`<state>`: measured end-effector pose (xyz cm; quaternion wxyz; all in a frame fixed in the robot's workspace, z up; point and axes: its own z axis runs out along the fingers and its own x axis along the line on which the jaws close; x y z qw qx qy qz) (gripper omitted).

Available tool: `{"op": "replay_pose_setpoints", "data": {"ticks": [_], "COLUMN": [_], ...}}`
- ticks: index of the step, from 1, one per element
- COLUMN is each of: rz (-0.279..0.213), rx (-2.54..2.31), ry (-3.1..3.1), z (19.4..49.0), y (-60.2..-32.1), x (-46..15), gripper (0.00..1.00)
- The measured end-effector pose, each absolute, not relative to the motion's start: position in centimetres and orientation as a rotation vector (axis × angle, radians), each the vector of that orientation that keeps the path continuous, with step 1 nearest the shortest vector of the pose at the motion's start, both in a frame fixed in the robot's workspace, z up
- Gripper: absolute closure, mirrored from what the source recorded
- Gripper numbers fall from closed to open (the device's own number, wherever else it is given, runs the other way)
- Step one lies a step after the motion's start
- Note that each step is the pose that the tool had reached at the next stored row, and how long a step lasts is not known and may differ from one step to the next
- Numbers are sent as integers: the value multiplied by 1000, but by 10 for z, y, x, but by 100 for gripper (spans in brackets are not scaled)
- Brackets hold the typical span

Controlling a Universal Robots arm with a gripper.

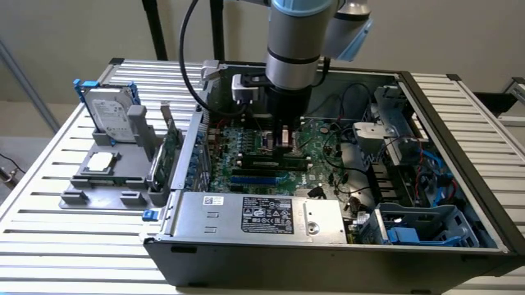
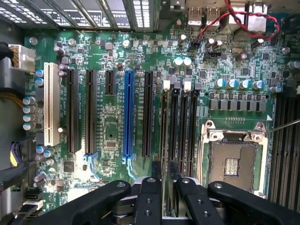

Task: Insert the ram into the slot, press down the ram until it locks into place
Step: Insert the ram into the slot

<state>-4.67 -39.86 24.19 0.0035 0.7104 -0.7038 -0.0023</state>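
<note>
My gripper (image 1: pixel 283 142) reaches down into the open computer case over the motherboard. In the wrist view the ram (image 2: pixel 165 136) shows edge-on as a thin dark-green strip running between the two black fingertips (image 2: pixel 154 169). The gripper (image 2: pixel 164 168) is partly open around it. The ram stands upright, in line with the outermost of several parallel black memory slots (image 2: pixel 185 131), on the side nearest the long black card slots. In the exterior view the ram (image 1: pixel 271 163) lies as a dark strip just below the fingers. Whether it is seated in the slot cannot be told.
A blue slot (image 2: pixel 128 117) and a white slot (image 2: pixel 48 103) run parallel nearby. The open CPU socket (image 2: pixel 233 161) lies beyond the memory slots. Red cables (image 2: pixel 248 23) cross one corner. The power supply (image 1: pixel 262 215), a green expansion card (image 1: pixel 168 153) and a hard drive (image 1: pixel 110 117) are close by.
</note>
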Motion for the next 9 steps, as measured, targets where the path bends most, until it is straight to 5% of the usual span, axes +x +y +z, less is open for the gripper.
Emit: {"op": "replay_pose_setpoints", "data": {"ticks": [9], "rz": [-7], "rx": [2227], "ry": [-2206], "z": [247], "y": [-399], "x": [-47], "gripper": [79]}}
